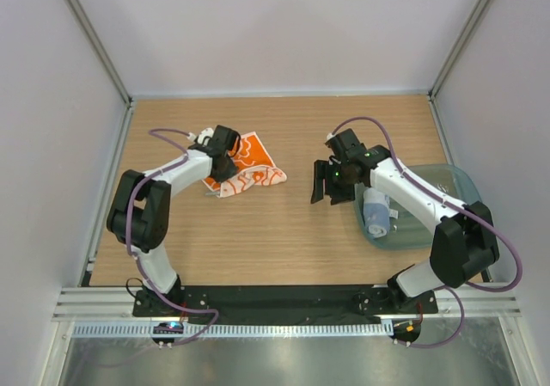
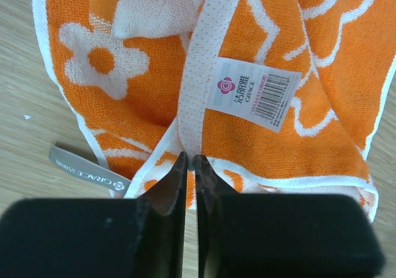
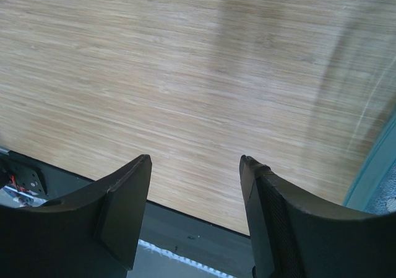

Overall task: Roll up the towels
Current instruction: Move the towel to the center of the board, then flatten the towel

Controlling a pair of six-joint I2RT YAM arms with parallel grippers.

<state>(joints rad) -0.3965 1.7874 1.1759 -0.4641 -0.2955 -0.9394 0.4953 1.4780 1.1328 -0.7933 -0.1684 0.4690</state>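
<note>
- Left wrist: left gripper (image 2: pixel 190 161) is pinching the orange-patterned towel (image 2: pixel 148 104), which is spreading toward twelve o'clock.
- Right gripper (image 3: pixel 195 159) is hovering, jaws apart, with the grey-blue towel (image 1: pixel 375 214) lying at four o'clock.

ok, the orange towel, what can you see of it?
The orange towel is looped terry, orange with white flower outlines and a white hem. A barcoded paper tag and a grey sewn label hang on it. It lies crumpled, partly folded over, on the wooden table, left jaws closed on its hem.
</note>
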